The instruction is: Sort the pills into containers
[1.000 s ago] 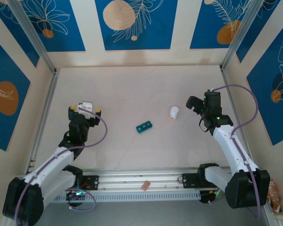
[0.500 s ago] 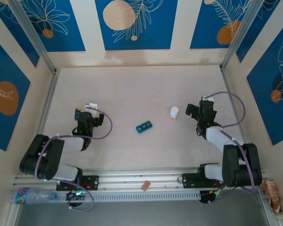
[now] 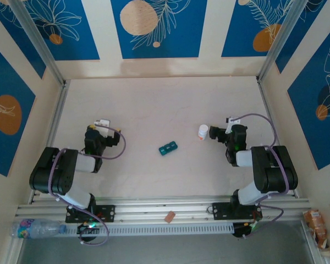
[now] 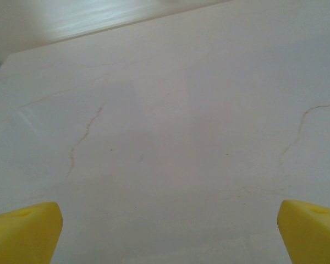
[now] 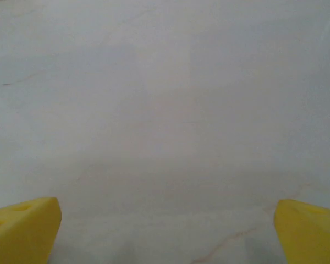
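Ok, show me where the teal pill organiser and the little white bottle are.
teal pill organiser [image 3: 168, 147]: top external view, middle of its lidded strip.
white bottle [image 3: 203, 130]: top external view, on its white body.

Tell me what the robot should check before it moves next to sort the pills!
1. Left gripper open and empty: ok.
2. Right gripper open and empty: ok.
3. Teal pill organiser lying on the table between the arms, nothing on top: ok.
4. Organiser lids open: cannot tell, too small.
5. White bottle clear of the right gripper: cannot tell, they sit very close.
6. Where the pills are: cannot tell.
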You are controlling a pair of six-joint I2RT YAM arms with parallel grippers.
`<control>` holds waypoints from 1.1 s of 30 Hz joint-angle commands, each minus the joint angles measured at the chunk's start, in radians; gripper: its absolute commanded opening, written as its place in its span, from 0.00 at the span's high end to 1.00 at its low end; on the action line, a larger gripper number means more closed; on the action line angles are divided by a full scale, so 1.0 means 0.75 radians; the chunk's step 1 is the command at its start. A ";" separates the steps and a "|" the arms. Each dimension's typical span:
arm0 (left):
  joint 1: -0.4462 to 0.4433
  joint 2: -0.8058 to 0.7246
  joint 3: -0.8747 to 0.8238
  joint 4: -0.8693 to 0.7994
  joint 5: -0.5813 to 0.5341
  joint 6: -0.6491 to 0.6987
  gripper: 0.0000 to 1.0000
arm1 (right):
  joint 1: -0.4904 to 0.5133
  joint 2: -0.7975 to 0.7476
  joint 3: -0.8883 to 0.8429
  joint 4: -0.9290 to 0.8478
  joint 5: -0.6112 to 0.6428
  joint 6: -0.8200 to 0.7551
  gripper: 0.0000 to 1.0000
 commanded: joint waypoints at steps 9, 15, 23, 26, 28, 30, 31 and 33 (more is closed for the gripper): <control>0.090 0.018 0.099 -0.089 0.152 -0.099 0.00 | -0.017 0.003 0.071 0.047 -0.130 -0.052 0.01; 0.073 0.006 0.076 -0.057 0.115 -0.088 0.00 | 0.000 -0.003 0.059 0.067 -0.103 -0.066 0.01; 0.073 0.005 0.076 -0.057 0.114 -0.090 0.00 | -0.003 -0.001 0.063 0.060 -0.107 -0.063 0.01; 0.073 0.006 0.075 -0.057 0.115 -0.090 0.00 | -0.002 -0.001 0.064 0.060 -0.108 -0.062 0.01; 0.074 0.006 0.076 -0.057 0.115 -0.091 0.00 | -0.003 -0.001 0.065 0.060 -0.109 -0.061 0.01; 0.072 0.006 0.076 -0.057 0.115 -0.090 0.00 | -0.004 0.002 0.069 0.053 -0.111 -0.061 0.01; 0.073 0.006 0.076 -0.057 0.115 -0.091 0.00 | -0.011 0.003 0.071 0.052 -0.117 -0.058 0.01; 0.074 0.006 0.076 -0.057 0.115 -0.091 0.00 | -0.009 0.003 0.071 0.051 -0.121 -0.058 0.01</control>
